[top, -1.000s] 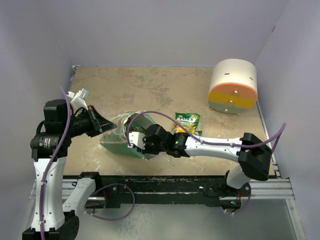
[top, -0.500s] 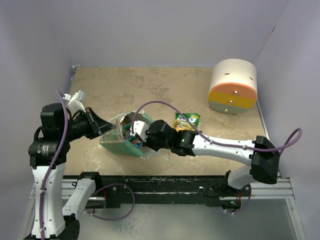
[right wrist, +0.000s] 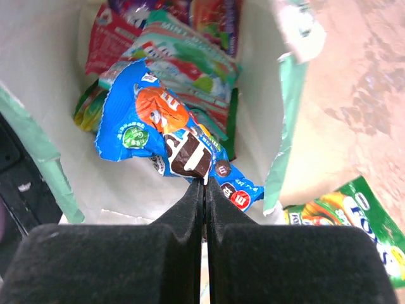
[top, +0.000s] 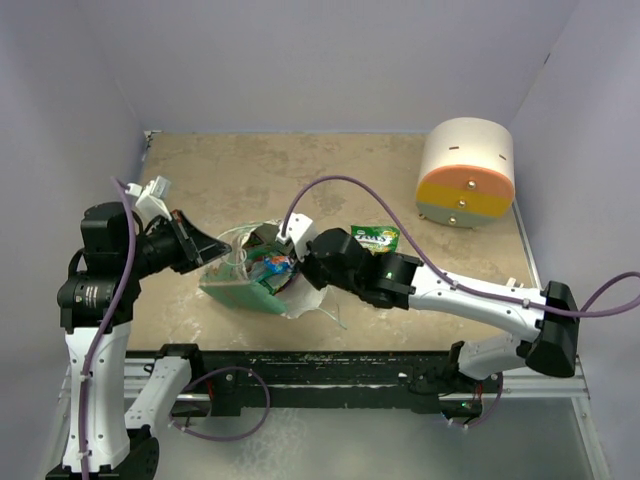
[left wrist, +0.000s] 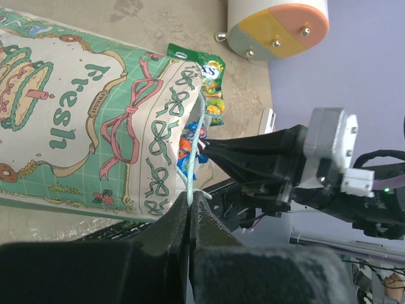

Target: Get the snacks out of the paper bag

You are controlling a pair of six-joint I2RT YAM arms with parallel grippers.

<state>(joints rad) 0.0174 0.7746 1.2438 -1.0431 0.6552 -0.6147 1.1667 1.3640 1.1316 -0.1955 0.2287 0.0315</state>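
The mint-green paper bag (top: 232, 288) lies on its side, its patterned face (left wrist: 95, 133) up in the left wrist view. My left gripper (left wrist: 188, 201) is shut on its white string handle (left wrist: 190, 168) and holds the mouth up. At the bag's mouth my right gripper (right wrist: 204, 183) is shut on the edge of a blue candy packet (right wrist: 152, 123), which also shows from above (top: 272, 266). Deeper in the bag lie more snacks: a teal-and-red packet (right wrist: 186, 60) and a pink-red one (right wrist: 106, 45). A yellow-green packet (top: 373, 238) lies on the table beside the bag.
A cream-orange-yellow cylinder (top: 465, 172) stands at the back right. The right arm (top: 470, 295) stretches across the front of the table. Purple walls close in the left, back and right. A black rail (top: 330, 365) runs along the near edge.
My right gripper has shut on the blue packet and drawn back toward the bag's mouth, bringing the packet into view from above. The left gripper keeps its hold on the handle.
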